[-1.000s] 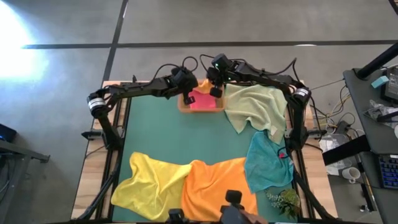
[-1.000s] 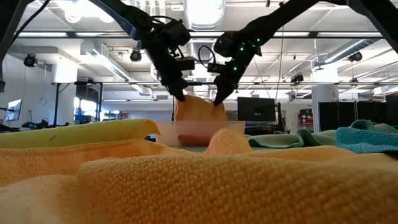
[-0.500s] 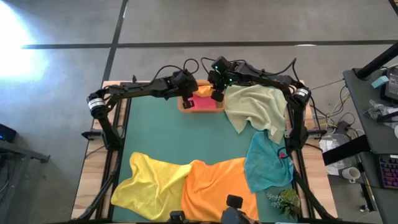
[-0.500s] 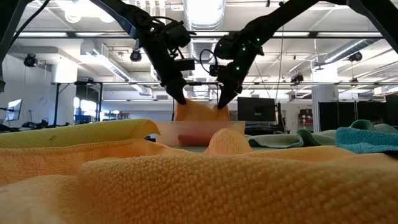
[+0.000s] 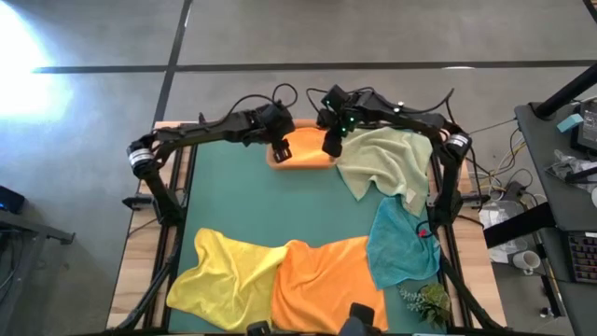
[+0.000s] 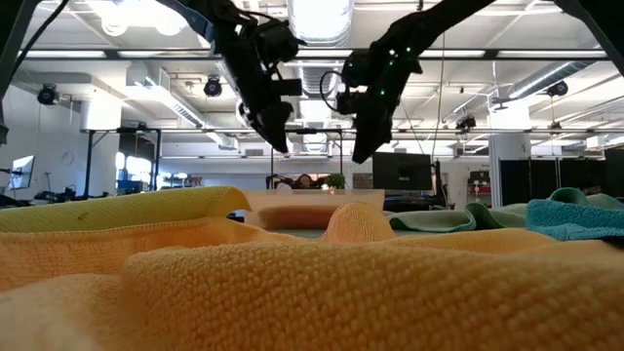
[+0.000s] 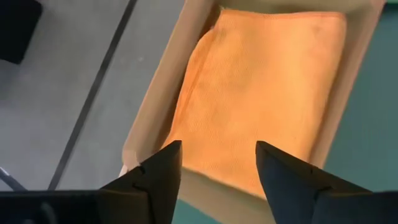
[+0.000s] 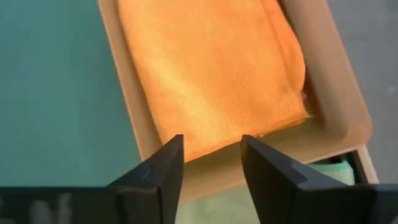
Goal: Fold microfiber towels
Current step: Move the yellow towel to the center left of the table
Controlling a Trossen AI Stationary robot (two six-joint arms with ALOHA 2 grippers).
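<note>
folded towel [image 5: 306,147] in tray [image 5: 300,163] — far edge

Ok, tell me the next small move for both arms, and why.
Probably lift both arms clear of the plastic tray and head for an unfolded cloth. The folded orange towel lies flat in the tray, the left tool and right tool hang open above it, and the pale green towel beside the tray lies crumpled.

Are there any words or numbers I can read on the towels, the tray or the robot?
None: no readable text shows in any view.
The folded orange towel and plastic tray are plain.
The screens in the room behind are too small to read.
</note>
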